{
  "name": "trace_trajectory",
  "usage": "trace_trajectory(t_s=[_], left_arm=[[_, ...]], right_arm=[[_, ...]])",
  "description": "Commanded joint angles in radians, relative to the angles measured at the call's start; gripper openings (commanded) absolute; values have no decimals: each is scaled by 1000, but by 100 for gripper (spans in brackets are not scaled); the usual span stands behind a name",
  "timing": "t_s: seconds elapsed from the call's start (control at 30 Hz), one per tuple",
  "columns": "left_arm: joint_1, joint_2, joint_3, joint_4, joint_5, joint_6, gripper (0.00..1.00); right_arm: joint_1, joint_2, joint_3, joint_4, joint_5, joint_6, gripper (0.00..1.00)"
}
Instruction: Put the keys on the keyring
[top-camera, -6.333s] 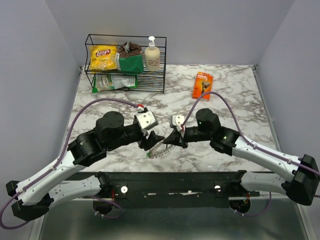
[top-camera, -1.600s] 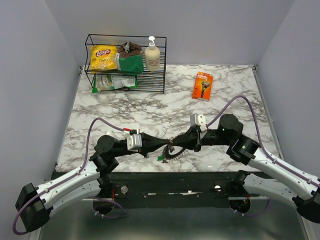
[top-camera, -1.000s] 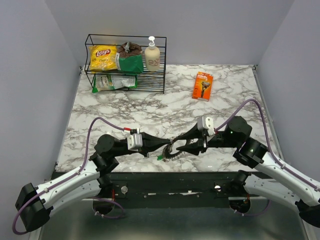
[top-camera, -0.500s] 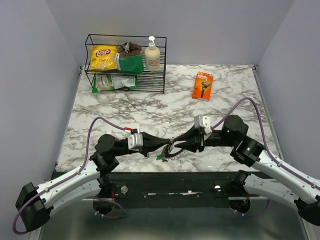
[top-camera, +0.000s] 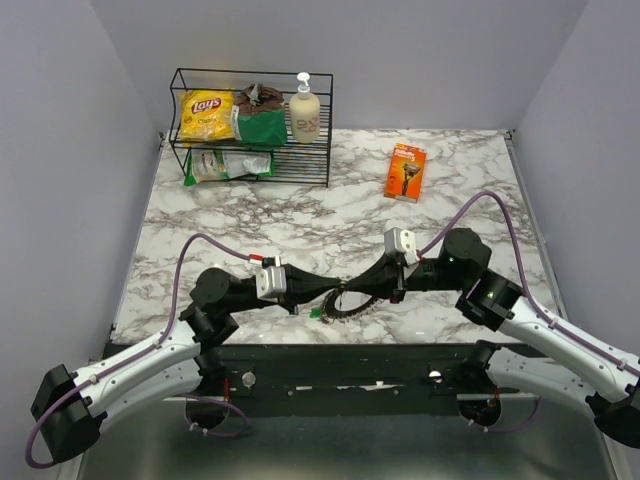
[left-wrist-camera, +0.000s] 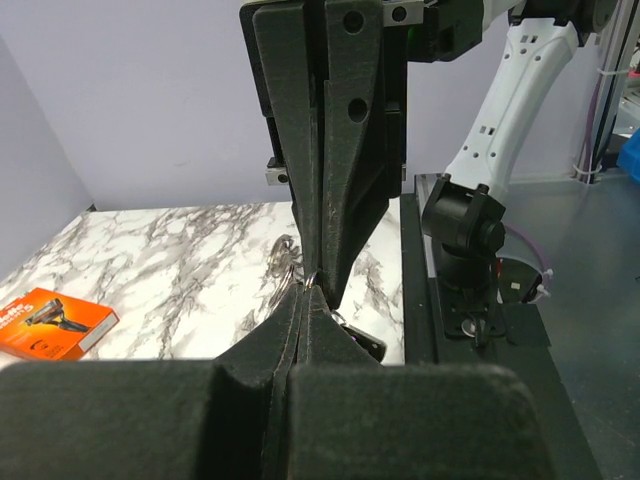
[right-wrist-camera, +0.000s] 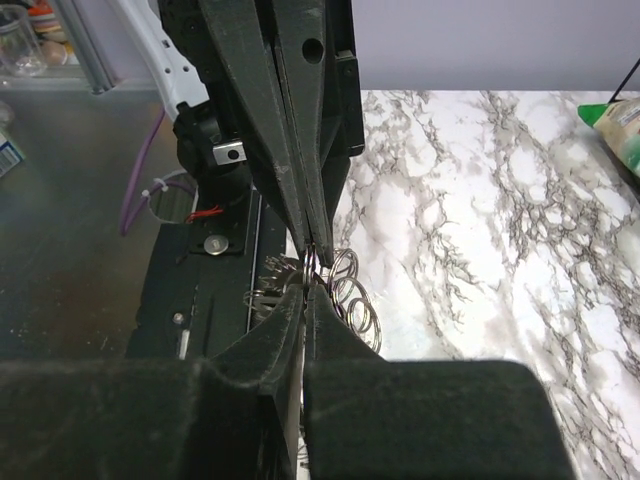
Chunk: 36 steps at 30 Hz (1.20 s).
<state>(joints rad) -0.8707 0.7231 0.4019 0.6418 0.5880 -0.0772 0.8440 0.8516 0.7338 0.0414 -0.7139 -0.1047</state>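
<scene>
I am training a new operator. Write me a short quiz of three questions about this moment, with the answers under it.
1. True or false: the left fingers are shut.
2. In the top view, the keyring is: A. at the far left corner of the table; B. near the front edge, about the centre; C. at the far right corner.
3. What colour is the key head that shows just below and left of the keyring?

Key: 1 true; 2 B; 3 green.
</scene>
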Motion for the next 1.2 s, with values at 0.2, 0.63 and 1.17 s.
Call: trace_trajectory(t_s=[0.2,0.63,1.17], left_arm=[[-1,-2,77,-80,1,33,0],[-1,-14,229,-508,-132,152,62],[-1,-103,184,-502,-362,143,82]], right_arm=[[0,24,26,-21,-3,-1,1],[-2,76,61,-179,103,-27,1],[0,130,26,-179,172,-15,1]])
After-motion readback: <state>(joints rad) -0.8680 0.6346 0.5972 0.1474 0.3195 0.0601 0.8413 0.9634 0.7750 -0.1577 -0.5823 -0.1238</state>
